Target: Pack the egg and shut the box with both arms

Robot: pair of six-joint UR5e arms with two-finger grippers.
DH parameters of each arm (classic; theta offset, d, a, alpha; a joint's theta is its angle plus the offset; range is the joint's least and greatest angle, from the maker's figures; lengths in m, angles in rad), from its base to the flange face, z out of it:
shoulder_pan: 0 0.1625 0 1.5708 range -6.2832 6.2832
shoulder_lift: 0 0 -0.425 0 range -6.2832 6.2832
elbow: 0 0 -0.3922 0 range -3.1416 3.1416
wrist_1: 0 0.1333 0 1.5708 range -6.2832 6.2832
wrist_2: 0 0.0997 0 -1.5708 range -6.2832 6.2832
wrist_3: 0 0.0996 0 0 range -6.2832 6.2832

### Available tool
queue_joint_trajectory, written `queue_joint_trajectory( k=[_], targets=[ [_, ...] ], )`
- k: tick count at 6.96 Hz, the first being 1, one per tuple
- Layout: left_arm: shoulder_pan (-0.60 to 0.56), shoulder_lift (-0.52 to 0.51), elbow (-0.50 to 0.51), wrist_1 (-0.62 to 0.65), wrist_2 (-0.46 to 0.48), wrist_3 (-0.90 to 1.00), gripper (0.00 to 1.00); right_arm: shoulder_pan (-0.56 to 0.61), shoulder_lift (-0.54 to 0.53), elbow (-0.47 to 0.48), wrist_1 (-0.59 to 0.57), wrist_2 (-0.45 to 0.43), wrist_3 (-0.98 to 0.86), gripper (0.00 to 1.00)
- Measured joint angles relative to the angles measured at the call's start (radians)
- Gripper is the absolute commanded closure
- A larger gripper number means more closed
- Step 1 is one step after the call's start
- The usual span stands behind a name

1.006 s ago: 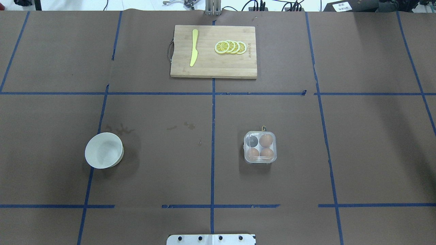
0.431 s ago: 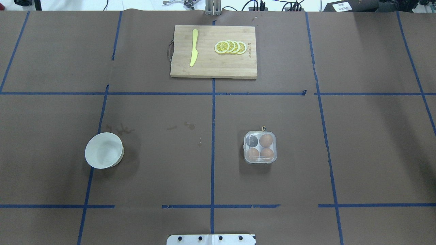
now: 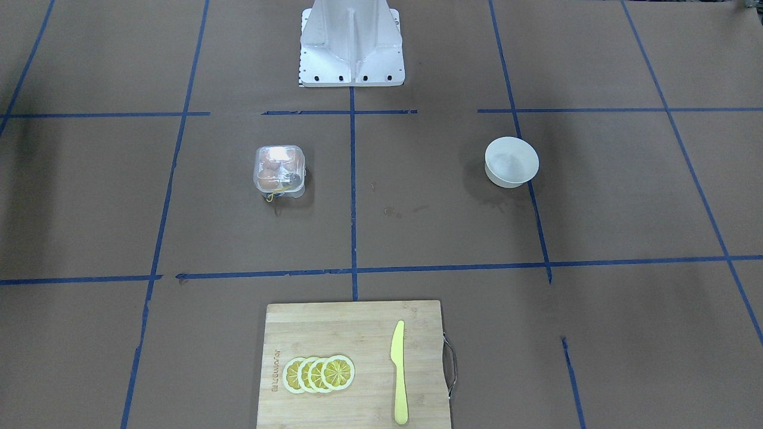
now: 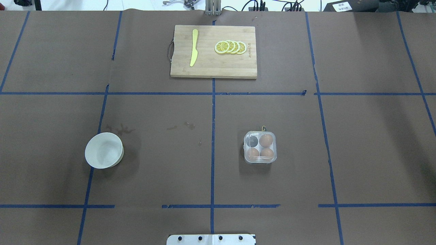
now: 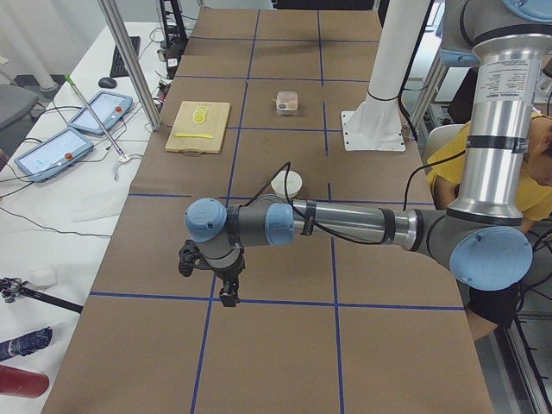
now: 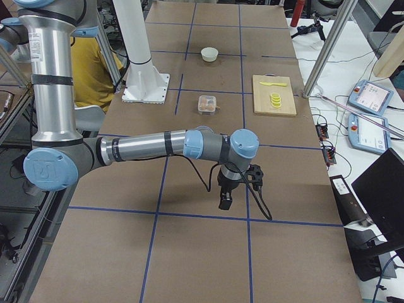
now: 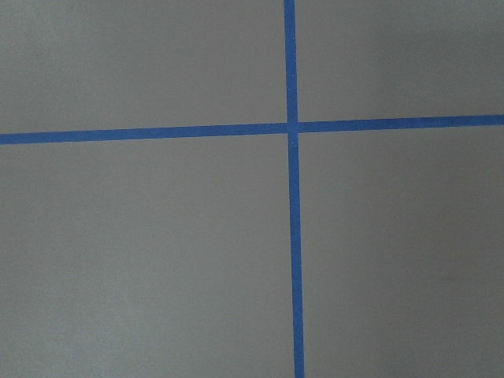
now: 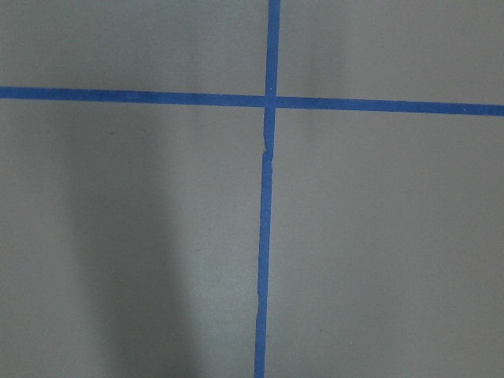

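Note:
The clear box (image 4: 260, 147) stands right of the table's middle, with a bit of yellow string at its far edge. Three orange-brown eggs (image 4: 266, 139) fill three cups; the far-left cup looks dark. The clear lid seems to lie down over them. The box also shows in the front view (image 3: 280, 170). My left gripper (image 5: 227, 297) shows only in the left side view, far from the box over bare paper. My right gripper (image 6: 225, 203) shows only in the right side view, likewise far off. I cannot tell if either is open. Both wrist views show only paper and blue tape.
A white bowl (image 4: 104, 150) stands at the left. A wooden cutting board (image 4: 214, 66) at the far middle holds a yellow knife (image 4: 193, 47) and lemon slices (image 4: 230, 47). The white base (image 3: 351, 44) stands at the near edge.

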Motion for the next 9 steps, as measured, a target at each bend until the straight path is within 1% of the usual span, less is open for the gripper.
queue_joint_trajectory(
  k=[2, 4, 9],
  targets=[
    [-0.007, -0.004, 0.001, -0.001, 0.013, 0.001, 0.0, 0.001, 0.001, -0.009, 0.01, -0.003, -0.029, 0.0],
    [-0.01, -0.009, 0.001, -0.001, 0.043, 0.008, 0.0, 0.003, 0.001, -0.02, 0.056, -0.024, -0.037, 0.0],
    [-0.014, -0.008, 0.002, -0.002, 0.044, 0.014, 0.0, 0.004, 0.001, -0.029, 0.072, -0.031, -0.034, 0.0]
  ],
)
